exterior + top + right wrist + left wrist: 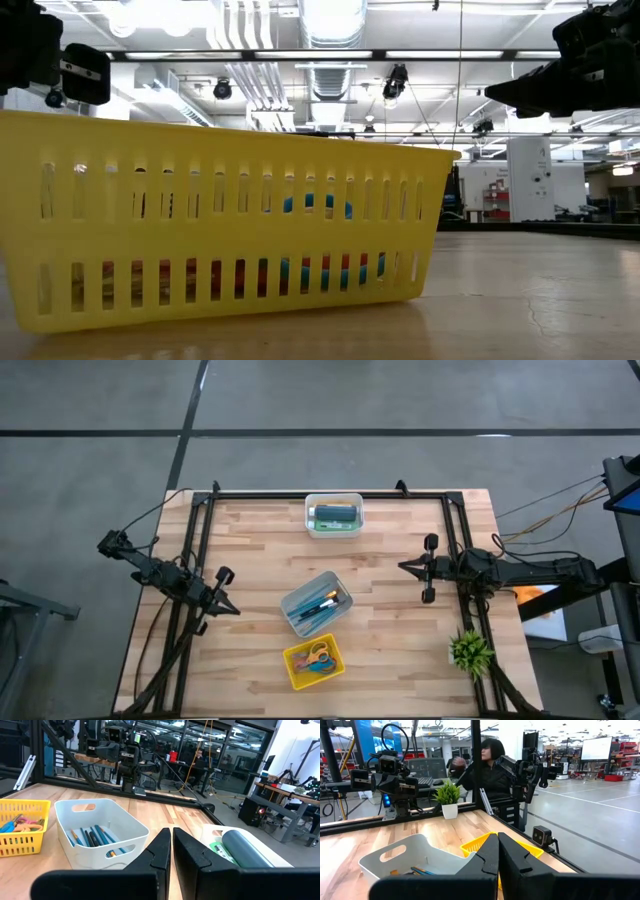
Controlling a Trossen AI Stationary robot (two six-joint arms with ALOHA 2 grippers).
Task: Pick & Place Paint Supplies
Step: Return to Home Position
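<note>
Brushes (318, 605): lying loose in grey-white bin (290, 603) at mid-counter, handles crossing each other; blue ones plus an orange-brown tip showing in right wrist view.
Tube bin (333, 530): sitting at far edge of counter (250, 550), holding a dark cylinder and green items; individual tubes not telling apart from above.
Yellow basket (296, 672): sitting at near edge, holding scissors-like items with orange and blue handles.
Left gripper (228, 608): hovering over counter's left side, well apart from bins, fingers pressing together, holding nothing.
Right gripper (405, 567): hovering at right side, pointing toward the middle, fingers together, empty.
Plant (470, 651): standing at near right corner, not part of task.
Person (487, 767): sitting beyond the counter in left wrist view.
Handling, brushes: likely light, stiff, thin, rolling easily; pinching mid-handle across the shaft looking best, bristles avoided.
Handling, tubes: likely soft, squeezable; gripping gently across body, not the cap.
Progress: no supply is being held; both arms seeming to be waiting.
</note>
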